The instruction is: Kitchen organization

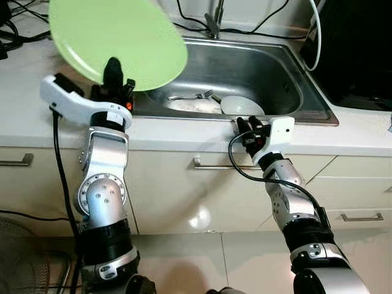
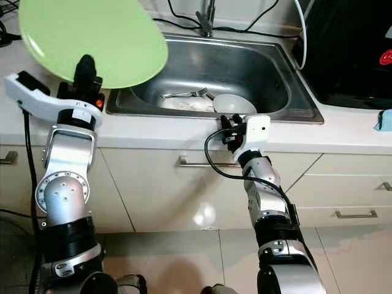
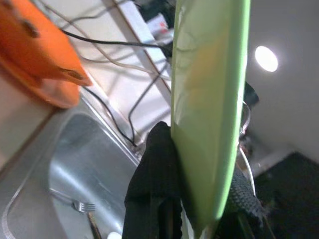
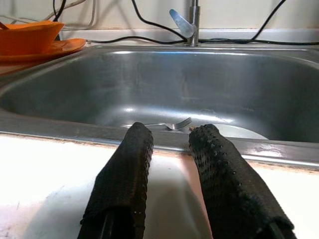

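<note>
Sink [image 1: 278, 92] with fork [image 1: 191, 96] and white bowl [image 1: 242, 106]; green plate [image 1: 116, 37] in left pincer [image 1: 114, 76].

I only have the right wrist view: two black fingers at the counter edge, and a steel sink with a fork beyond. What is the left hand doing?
Observer: The left hand is shut on a round light-green plate, held tilted over the sink's left corner.
Operator: What is the pale shape beside the fork?
Observer: A white bowl in the stainless steel sink, by the front wall, just beyond the right hand.
Operator: What's to the right of the sink?
Observer: A large black appliance stands on the counter there.
</note>
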You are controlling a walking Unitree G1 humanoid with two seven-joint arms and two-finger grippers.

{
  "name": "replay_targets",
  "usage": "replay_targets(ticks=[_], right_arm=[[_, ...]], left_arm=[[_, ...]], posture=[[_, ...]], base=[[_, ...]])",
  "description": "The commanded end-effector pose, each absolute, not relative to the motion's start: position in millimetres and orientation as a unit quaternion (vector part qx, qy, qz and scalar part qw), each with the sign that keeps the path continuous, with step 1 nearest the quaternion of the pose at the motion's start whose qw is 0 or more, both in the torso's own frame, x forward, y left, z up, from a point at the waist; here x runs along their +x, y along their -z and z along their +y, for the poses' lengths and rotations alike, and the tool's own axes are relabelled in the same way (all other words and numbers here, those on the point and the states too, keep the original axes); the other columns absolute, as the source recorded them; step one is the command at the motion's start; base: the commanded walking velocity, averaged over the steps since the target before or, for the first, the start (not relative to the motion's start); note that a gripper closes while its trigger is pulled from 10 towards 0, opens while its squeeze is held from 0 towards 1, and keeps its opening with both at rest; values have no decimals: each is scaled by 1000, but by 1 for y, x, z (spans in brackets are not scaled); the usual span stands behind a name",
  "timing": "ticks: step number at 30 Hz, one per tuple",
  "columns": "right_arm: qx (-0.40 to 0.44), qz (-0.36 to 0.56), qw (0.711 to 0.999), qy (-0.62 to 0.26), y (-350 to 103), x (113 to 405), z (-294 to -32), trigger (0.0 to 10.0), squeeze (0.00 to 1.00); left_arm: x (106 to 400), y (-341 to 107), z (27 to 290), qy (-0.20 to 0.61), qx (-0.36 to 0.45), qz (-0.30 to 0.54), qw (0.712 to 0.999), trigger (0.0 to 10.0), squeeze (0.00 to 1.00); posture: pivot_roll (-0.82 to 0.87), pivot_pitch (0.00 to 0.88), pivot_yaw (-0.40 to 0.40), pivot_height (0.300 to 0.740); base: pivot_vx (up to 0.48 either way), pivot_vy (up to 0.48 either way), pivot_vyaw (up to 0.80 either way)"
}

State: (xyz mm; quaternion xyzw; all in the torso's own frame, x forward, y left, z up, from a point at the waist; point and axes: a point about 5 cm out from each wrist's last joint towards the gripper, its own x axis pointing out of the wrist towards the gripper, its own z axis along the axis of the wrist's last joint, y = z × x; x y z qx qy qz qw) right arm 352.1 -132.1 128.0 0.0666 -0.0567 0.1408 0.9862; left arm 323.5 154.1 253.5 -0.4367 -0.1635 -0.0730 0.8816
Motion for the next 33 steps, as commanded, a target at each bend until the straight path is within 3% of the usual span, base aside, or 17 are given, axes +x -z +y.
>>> replay_targets(ticks=[1,8,15,25,33], right_arm=[[74,-63,986,-138,-132,355,-133,10000,0],[81,-65,985,-134,-133,356,-133,10000,0],[86,-68,984,-138,-134,356,-131,10000,0],[99,-64,983,-138,-132,356,-130,10000,0],[128,-70,980,-135,-139,360,-134,10000,0]], left_arm=[[328,-263,143,126,-428,-170,879,10000,0],[339,-257,135,203,-419,-151,872,10000,0],[353,-242,131,235,-382,-121,885,10000,0],[361,-217,136,245,-378,-90,888,10000,0],[361,-195,129,242,-417,-67,874,10000,0]], posture=[[-3,59,-59,740],[-8,61,-46,740],[-12,61,-35,740],[-15,59,-22,740],[-21,60,-17,740]], base=[[0,0,0],[0,0,0],[0,0,0],[0,0,0],[0,0,0]])
